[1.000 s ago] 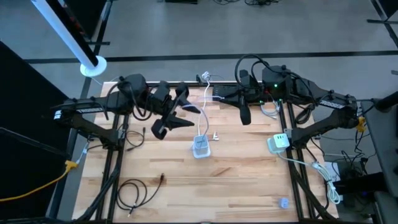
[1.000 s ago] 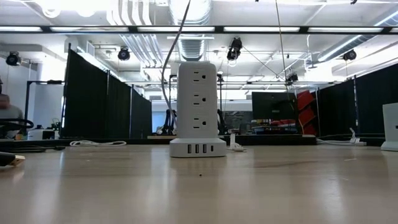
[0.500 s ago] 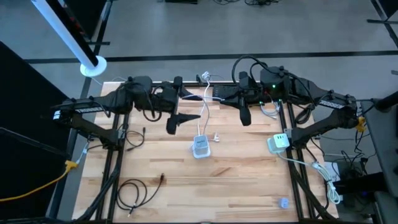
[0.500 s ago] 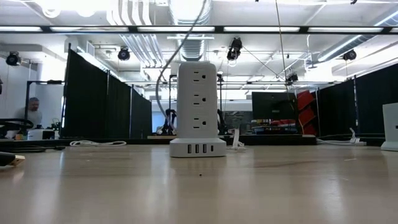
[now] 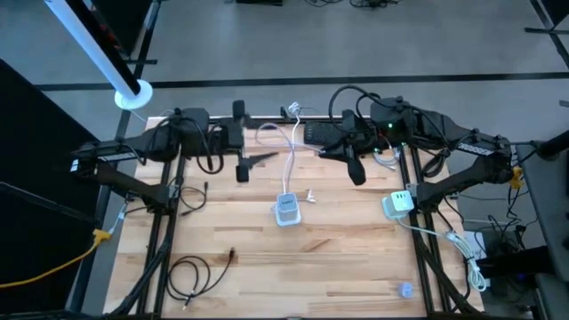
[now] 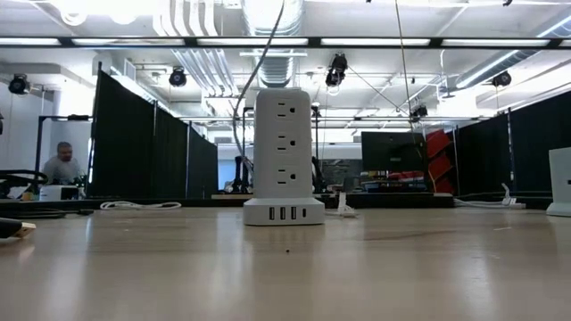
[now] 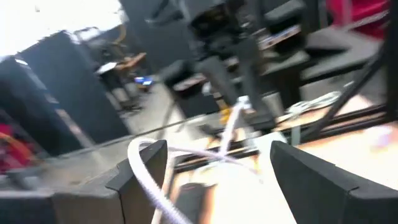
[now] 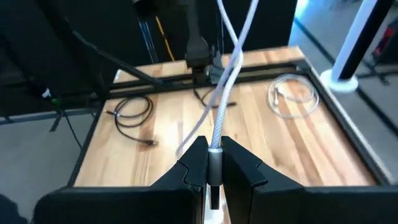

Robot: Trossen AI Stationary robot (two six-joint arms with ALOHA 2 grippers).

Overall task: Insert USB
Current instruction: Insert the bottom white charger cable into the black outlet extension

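Pinching the white cable just behind its plug, the right gripper has its fingers shut tight on the grey sleeve, probably so the plug can be steered into a port, though its end points back toward the palm. In the high view the right gripper hangs over the back of the table, well apart from the white power tower, which stands near the table's middle with its row of USB ports facing the low camera.

The left gripper is spread wide with nothing between its fingers; a loop of the cable crosses in front of it. In the high view the left gripper sits over the back left of the table, clear of the tower, apparently out of the way while the other arm does the work.

Compared with a second ago, the left arm has swung back toward the rear edge and its gripper has opened further, while the right gripper has shifted only slightly. The tower has not moved.
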